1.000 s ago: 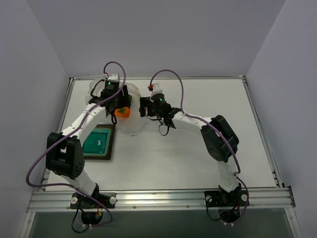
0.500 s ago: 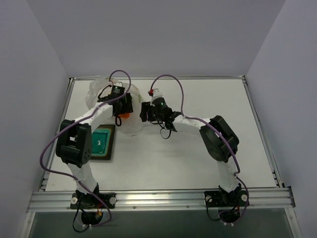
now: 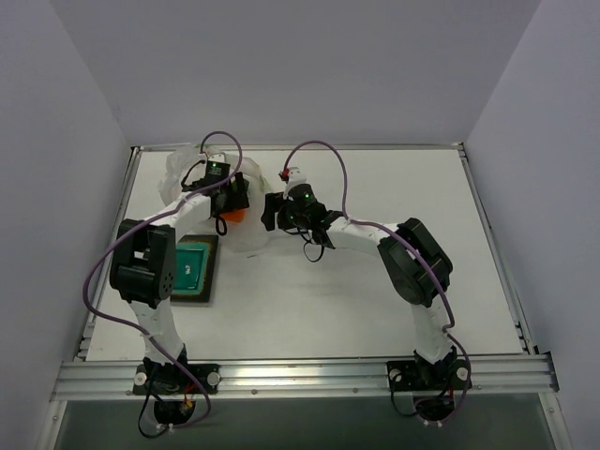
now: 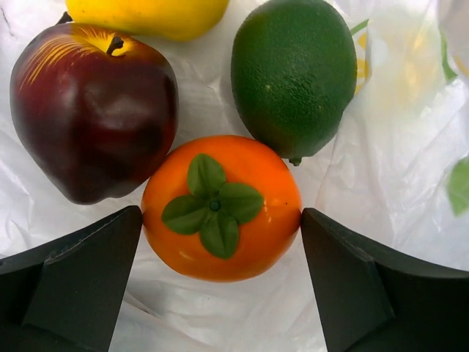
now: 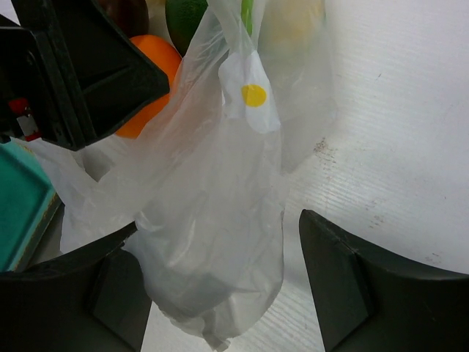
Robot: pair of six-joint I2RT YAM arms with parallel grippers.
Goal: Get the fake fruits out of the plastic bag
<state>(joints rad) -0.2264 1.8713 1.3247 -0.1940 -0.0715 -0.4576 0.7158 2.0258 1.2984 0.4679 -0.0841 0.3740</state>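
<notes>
Left claw released astride orange fruit in plastic bag; right claw part open astride its fold

On the table, the plastic bag is laid toward the far left, and the tray is set just in front of the bag's near left part. Seen from the left wrist, the persimmon is placed on the bag's film between the fingers of the left pincer. The apple is found behind it to the left, touching it, and the lime behind it to the right, also touching. The pear is set farthest back, just behind the apple. A fold of the bag is found between the fingers of the right pincer, which is positioned at the bag's right side, with the left pincer beyond it to the left.
</notes>
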